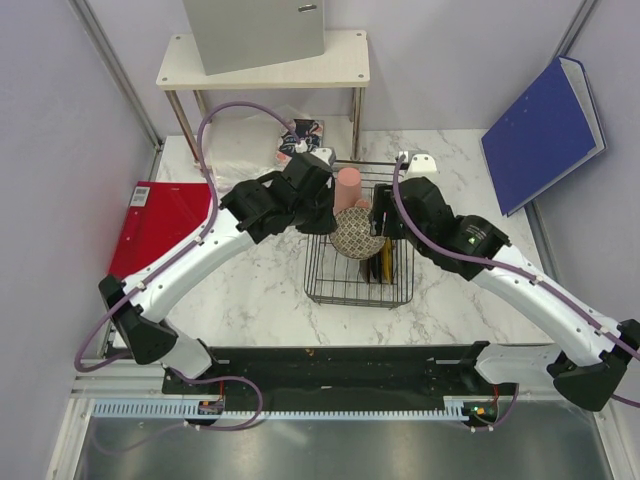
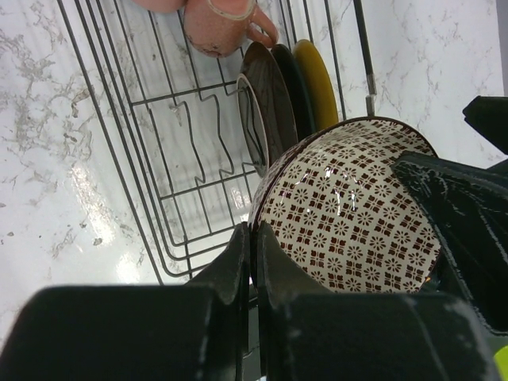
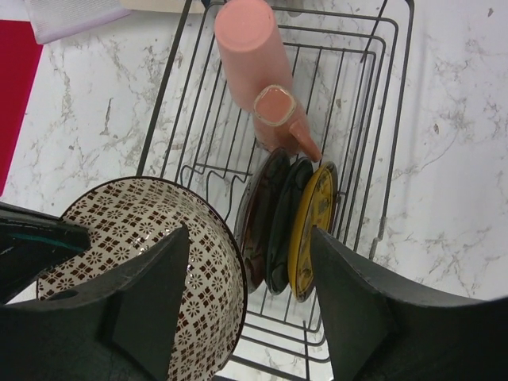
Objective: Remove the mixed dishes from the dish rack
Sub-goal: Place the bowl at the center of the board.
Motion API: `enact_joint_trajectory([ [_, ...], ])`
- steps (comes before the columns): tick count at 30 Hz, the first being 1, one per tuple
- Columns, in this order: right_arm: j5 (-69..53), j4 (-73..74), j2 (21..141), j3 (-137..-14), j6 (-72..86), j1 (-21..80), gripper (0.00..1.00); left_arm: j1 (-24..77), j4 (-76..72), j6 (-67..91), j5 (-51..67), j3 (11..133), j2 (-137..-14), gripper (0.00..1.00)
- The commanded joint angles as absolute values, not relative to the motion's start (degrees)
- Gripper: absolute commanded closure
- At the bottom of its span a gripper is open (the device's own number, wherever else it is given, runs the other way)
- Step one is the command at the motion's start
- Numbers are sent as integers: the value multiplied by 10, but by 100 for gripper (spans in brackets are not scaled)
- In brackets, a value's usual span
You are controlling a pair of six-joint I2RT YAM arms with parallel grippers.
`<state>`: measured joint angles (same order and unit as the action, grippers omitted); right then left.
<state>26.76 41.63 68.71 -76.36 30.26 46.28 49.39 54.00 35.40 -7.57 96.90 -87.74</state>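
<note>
The left arm [image 1: 190, 255] and right arm [image 1: 540, 295] are wearing glossy white tubular shells between bulky matte black joint housings. A thin purple cable [image 1: 215, 118] is trailing along each arm. A small green light [image 1: 470, 241] is glowing on the right arm. The left gripper [image 2: 254, 246] is showing pale scuffs on its chunky black plastic; the right gripper [image 3: 248, 238] is showing broad, wedge-shaped matte black fingers [image 3: 151, 302].

Both arms stretch forward and inward, the left gripper [image 2: 254, 238] pinched shut on the bowl [image 2: 349, 206] rim, the right gripper [image 3: 248, 234] spread wide, seemingly gripping nothing.
</note>
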Motion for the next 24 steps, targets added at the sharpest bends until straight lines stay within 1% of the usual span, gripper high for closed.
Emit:
enact_joint_trajectory([
  [1, 249, 423, 678, -773, 314, 463, 32, 499, 490, 377, -90, 955, -831, 98],
  [8, 211, 429, 702, -769, 316, 463, 36, 499, 477, 376, -92, 937, -817, 98],
  [10, 200, 425, 705, -764, 317, 464, 41, 499, 471, 376, -94, 933, -809, 98],
  [14, 168, 416, 712, -751, 316, 463, 48, 500, 468, 374, -96, 923, -798, 98],
  [17, 158, 410, 713, -744, 319, 463, 66, 499, 461, 374, -98, 915, -792, 98],
  [18, 160, 410, 713, -745, 320, 463, 78, 499, 461, 374, -97, 913, -788, 98],
  [20, 166, 410, 709, -743, 323, 463, 91, 499, 457, 369, -97, 908, -782, 98],
  [21, 171, 410, 708, -744, 326, 463, 100, 499, 454, 368, -98, 906, -780, 98],
  [22, 177, 410, 705, -743, 328, 463, 100, 499, 454, 367, -100, 905, -779, 98],
  [23, 184, 410, 696, -742, 330, 464, 100, 499, 453, 360, -105, 904, -774, 93],
  [24, 202, 411, 692, -742, 333, 463, 100, 499, 454, 353, -110, 906, -773, 84],
])
